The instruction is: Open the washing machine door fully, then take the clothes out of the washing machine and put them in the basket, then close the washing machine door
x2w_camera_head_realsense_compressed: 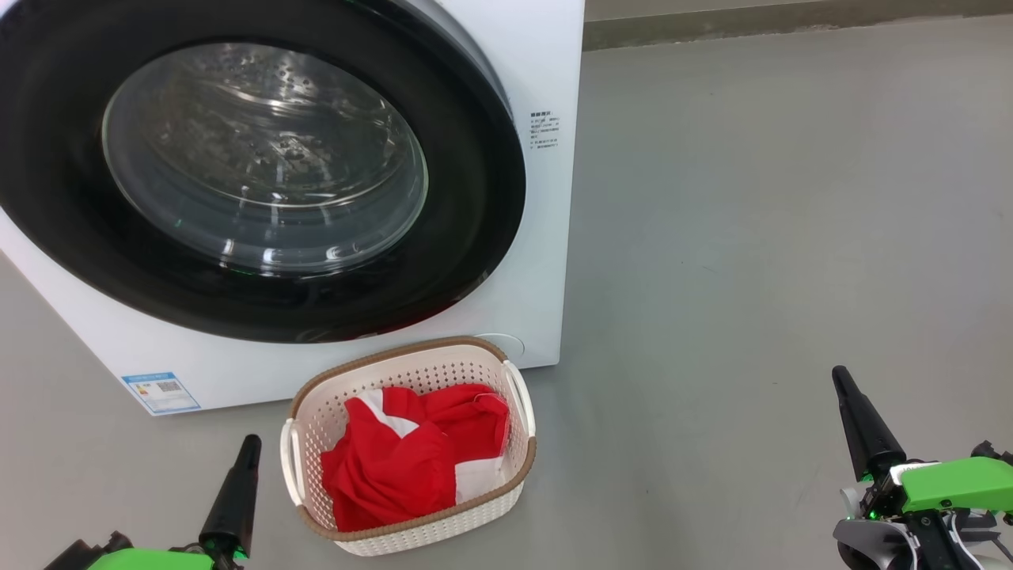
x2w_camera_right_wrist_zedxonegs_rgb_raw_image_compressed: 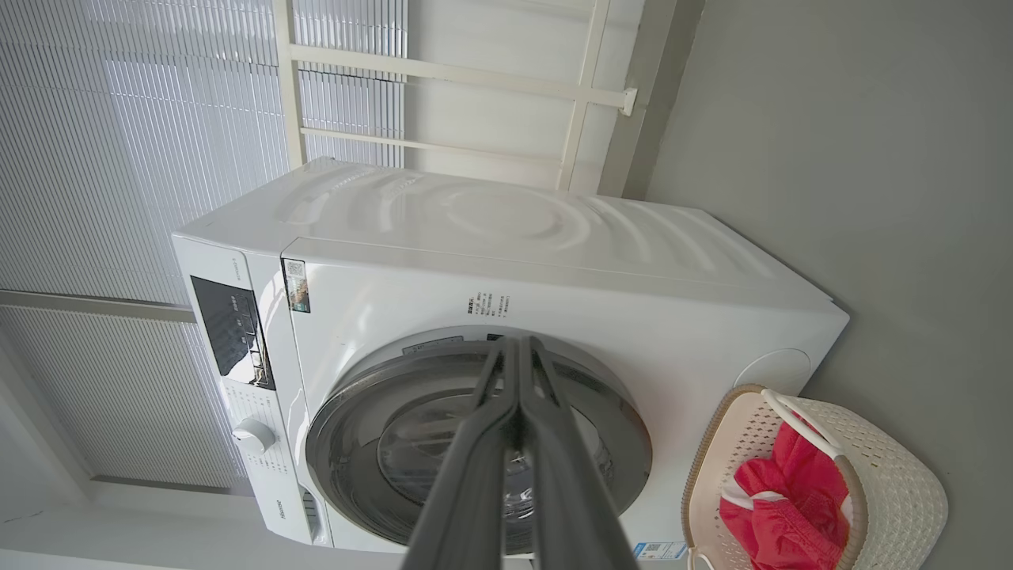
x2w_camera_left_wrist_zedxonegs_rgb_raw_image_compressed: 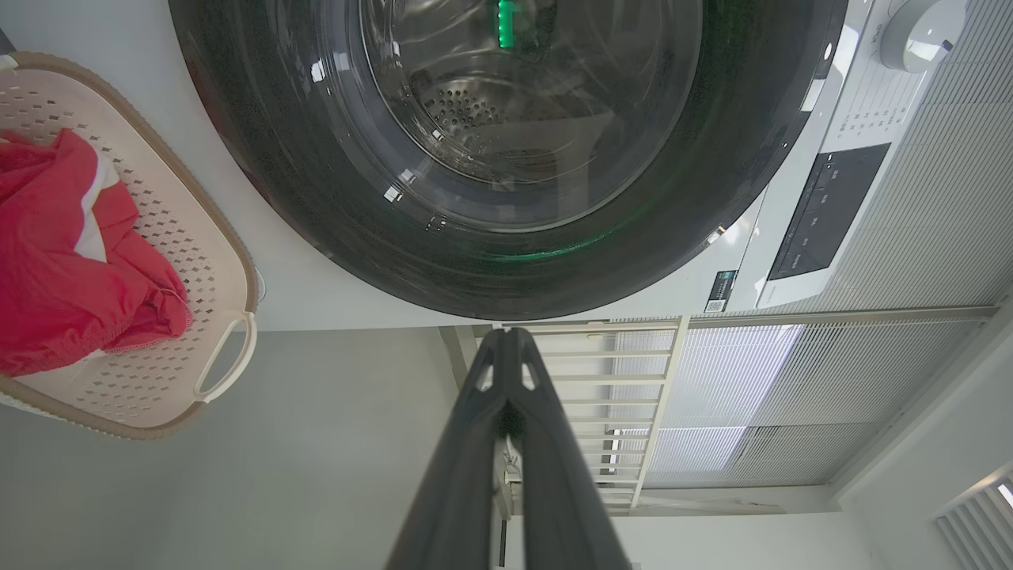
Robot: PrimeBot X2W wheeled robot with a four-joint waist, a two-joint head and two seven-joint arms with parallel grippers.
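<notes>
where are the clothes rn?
Head view, lower centre: the clothes lie in the basket on the floor, just in front of the washing machine, below its shut door.

Ahead of the left gripper [x2w_camera_head_realsense_compressed: 251, 443], the washing machine door [x2w_camera_head_realsense_compressed: 261, 158] is cut off by the head view's top and left edges. The printed label [x2w_camera_head_realsense_compressed: 544, 131] on the washing machine [x2w_camera_head_realsense_compressed: 554, 237] is too small to be read. Beside that gripper, the lower folds of the clothes [x2w_camera_head_realsense_compressed: 388, 475] are hidden by the basket [x2w_camera_head_realsense_compressed: 443, 522] wall.
</notes>
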